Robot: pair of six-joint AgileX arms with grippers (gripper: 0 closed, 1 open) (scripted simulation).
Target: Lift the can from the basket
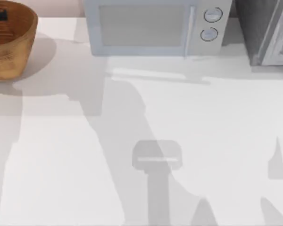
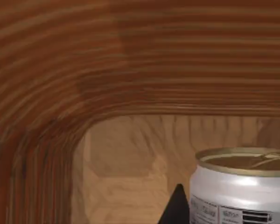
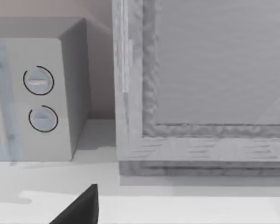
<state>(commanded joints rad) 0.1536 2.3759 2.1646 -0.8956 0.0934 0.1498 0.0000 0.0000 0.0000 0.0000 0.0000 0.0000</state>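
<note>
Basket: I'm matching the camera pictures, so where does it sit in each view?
Top view: basket at the far left corner.
Left wrist view: its ribbed inside, behind the can.
Right wrist view: faces the microwave instead.
Shared landmark: microwave, far middle of top view.

Surface materials and finishes at the woven basket and the appliances behind it.

The large round woven basket [image 1: 19,52] has an orange-brown, finely ribbed inside wall and a golden-tan, matt, wood-grained outside. Inside it, the small short can [image 2: 240,191] shows a glossy white side of smooth metal with printed marks and a tan-gold brushed lid. Right of the basket, the pale grey microwave [image 1: 155,26] looks smooth satin, on the matt white table [image 1: 217,141].
</note>
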